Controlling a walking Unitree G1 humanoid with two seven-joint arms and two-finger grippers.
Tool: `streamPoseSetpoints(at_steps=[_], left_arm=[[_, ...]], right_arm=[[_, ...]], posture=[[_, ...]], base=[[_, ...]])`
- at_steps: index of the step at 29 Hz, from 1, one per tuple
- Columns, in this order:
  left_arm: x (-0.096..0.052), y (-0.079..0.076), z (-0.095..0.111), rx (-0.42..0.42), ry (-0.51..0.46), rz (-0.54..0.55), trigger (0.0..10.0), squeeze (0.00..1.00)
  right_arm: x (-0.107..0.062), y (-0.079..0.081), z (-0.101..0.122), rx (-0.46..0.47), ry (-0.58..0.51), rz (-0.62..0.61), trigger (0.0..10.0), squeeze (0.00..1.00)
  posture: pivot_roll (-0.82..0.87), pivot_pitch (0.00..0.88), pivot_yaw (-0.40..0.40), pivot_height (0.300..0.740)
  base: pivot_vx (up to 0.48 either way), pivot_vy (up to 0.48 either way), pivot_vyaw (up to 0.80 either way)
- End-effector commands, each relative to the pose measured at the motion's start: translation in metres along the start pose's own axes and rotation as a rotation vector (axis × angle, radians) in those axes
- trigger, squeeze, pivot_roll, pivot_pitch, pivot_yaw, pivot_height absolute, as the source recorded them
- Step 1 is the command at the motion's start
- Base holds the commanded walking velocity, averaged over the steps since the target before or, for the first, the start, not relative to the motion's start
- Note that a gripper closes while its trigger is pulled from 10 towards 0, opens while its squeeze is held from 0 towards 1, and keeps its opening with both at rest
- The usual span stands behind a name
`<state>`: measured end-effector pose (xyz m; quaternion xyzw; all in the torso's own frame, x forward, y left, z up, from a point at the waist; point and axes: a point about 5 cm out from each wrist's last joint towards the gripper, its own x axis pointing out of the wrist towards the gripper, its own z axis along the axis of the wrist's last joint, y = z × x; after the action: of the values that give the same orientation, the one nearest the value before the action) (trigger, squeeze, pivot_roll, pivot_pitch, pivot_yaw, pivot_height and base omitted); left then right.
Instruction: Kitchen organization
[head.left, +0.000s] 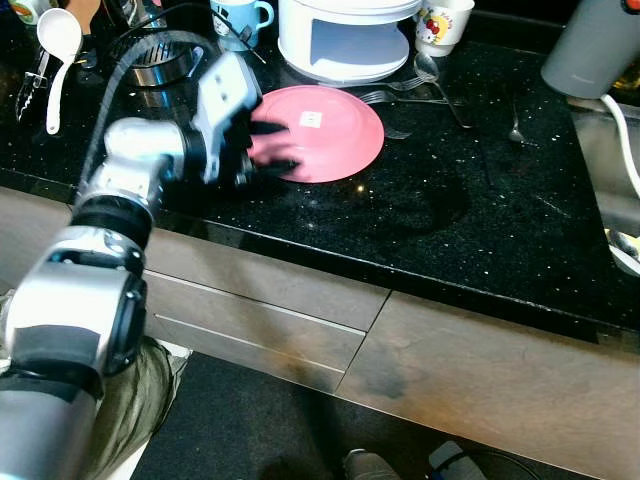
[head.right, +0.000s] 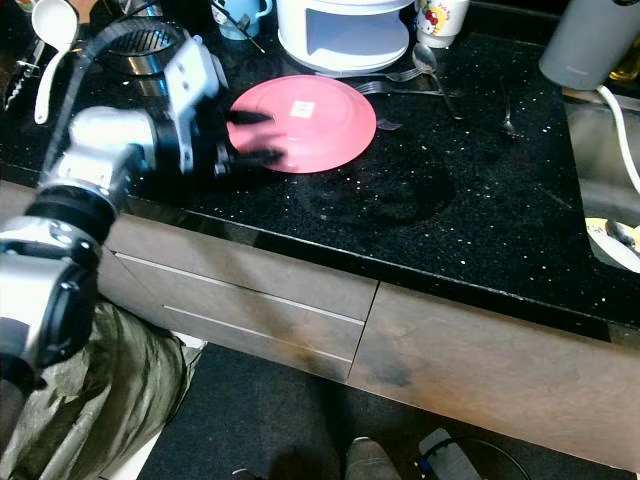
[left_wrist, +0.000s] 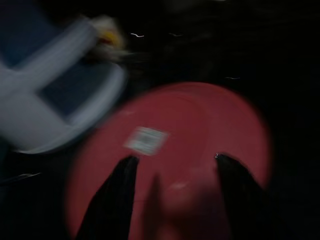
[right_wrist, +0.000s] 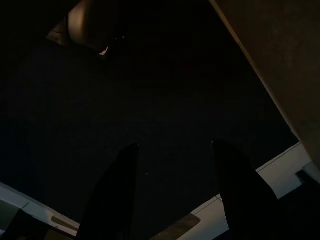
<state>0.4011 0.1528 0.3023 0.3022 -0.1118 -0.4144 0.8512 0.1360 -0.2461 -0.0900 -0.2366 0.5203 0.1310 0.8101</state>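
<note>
A pink plate (head.left: 325, 130) with a small white label lies on the black speckled counter (head.left: 450, 210), in front of a white rack (head.left: 345, 40). My left gripper (head.left: 277, 146) hovers over the plate's left edge with its two black fingers (left_wrist: 117, 195) spread open and nothing between them. The left wrist view is blurred and looks down on the plate (left_wrist: 200, 135) between the fingers. My right gripper (right_wrist: 175, 150) hangs low in the dark near the floor, its fingers apart and empty.
Forks and spoons (head.left: 430, 90) lie right of the plate. A white ladle (head.left: 55, 45), a metal pot (head.left: 160, 65), a blue mug (head.left: 240, 20) and a printed mug (head.left: 443, 25) stand at the back. A sink (head.left: 615, 190) is at the right. Drawers (head.left: 260, 320) sit below the counter.
</note>
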Motion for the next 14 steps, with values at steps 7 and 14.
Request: streamPoseSetpoints(at_steps=[7,14], left_arm=[[-0.0026,0.0103,-0.0029,0.04,0.051,0.169,10.0,1.0],[0.004,0.0137,-0.0027,-0.053,0.015,0.324,10.0,1.0]], right_arm=[[-0.001,0.0056,-0.0091,0.005,0.029,0.017,10.0,0.0],[-0.0023,0.006,-0.0144,0.006,0.038,0.018,10.0,0.0]], posture=[[-0.14,0.149,0.0,0.74],[-0.16,0.164,-0.007,0.74]], base=[[0.0,0.0,0.0],[0.0,0.0,0.0]])
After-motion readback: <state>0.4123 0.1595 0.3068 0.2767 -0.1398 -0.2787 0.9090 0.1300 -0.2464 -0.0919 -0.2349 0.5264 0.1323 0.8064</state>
